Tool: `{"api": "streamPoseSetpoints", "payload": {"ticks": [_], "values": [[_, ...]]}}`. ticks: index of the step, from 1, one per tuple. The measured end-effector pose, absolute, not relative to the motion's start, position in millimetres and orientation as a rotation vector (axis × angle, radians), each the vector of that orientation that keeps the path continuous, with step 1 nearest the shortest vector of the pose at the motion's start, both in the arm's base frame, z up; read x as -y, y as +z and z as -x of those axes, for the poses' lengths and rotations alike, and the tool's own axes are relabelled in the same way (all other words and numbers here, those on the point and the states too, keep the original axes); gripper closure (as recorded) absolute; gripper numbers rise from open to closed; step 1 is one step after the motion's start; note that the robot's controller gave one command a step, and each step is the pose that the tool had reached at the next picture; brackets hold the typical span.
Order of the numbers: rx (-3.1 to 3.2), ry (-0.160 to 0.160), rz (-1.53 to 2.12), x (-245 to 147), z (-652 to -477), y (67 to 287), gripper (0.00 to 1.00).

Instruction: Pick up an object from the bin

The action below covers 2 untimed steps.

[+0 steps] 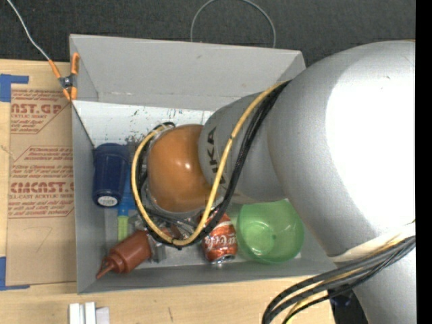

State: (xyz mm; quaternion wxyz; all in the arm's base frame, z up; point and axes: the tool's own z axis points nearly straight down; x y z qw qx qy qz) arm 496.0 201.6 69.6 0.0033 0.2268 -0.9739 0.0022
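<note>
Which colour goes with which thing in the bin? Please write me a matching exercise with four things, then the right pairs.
Things:
1. cylinder by the left wall
2. nozzle bottle in the lower left corner
3. drink can
4. cup

Colours:
A. green
B. red
C. blue
D. brown

Pairs: 1-C; 2-D; 3-B; 4-A

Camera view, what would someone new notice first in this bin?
The big silver arm reaching in from the right, with its round orange wrist cover over the middle of the bin. Next, the bright green cup at the lower right, a crushed red can beside it, and a dark blue cylinder along the left wall.
</note>
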Motion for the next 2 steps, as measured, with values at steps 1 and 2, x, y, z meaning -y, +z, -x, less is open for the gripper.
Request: {"api": "streamPoseSetpoints", "payload": {"ticks": [1, 2], "values": [[3.050, 0.008, -0.709, -201.2, -494.9, 72.8, 1.00], [3.045, 0.007, -0.708, -201.7, -492.9, 101.7, 1.00]]}}
